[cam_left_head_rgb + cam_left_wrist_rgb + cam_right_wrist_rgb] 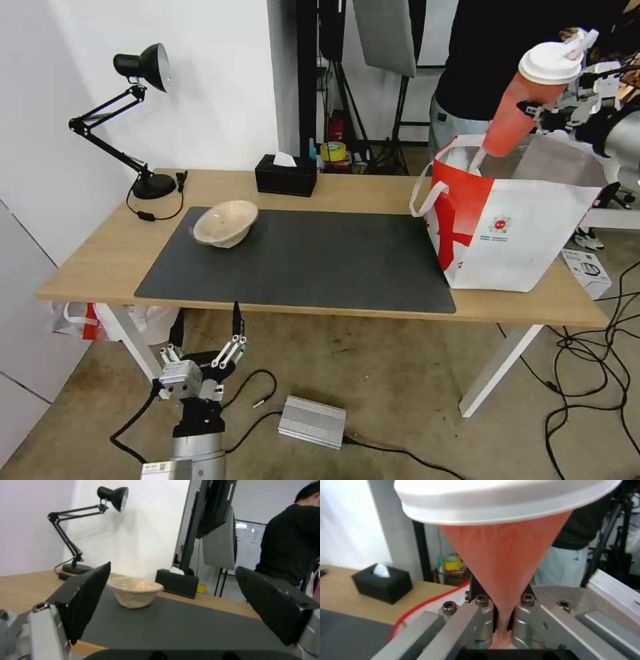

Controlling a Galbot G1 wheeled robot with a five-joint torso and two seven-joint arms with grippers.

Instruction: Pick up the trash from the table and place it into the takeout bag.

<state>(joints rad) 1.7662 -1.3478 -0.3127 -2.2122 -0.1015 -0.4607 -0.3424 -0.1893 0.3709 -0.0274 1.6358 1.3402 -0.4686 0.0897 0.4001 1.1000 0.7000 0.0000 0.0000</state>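
Observation:
My right gripper is shut on the tall red drink cup with a white lid, holding it tilted over the open mouth of the takeout bag. The bag stands on the right end of the table. In the right wrist view the cup is pinched low down by the gripper. A shallow beige bowl sits on the back left corner of the dark mat. My left gripper is open, below the table's front edge. From the left wrist the bowl lies ahead of the gripper.
A black desk lamp and its cord occupy the table's back left corner. A black tissue box stands at the back edge. A silver box and cables lie on the floor. A small red-and-white plastic bag hangs under the table's left end.

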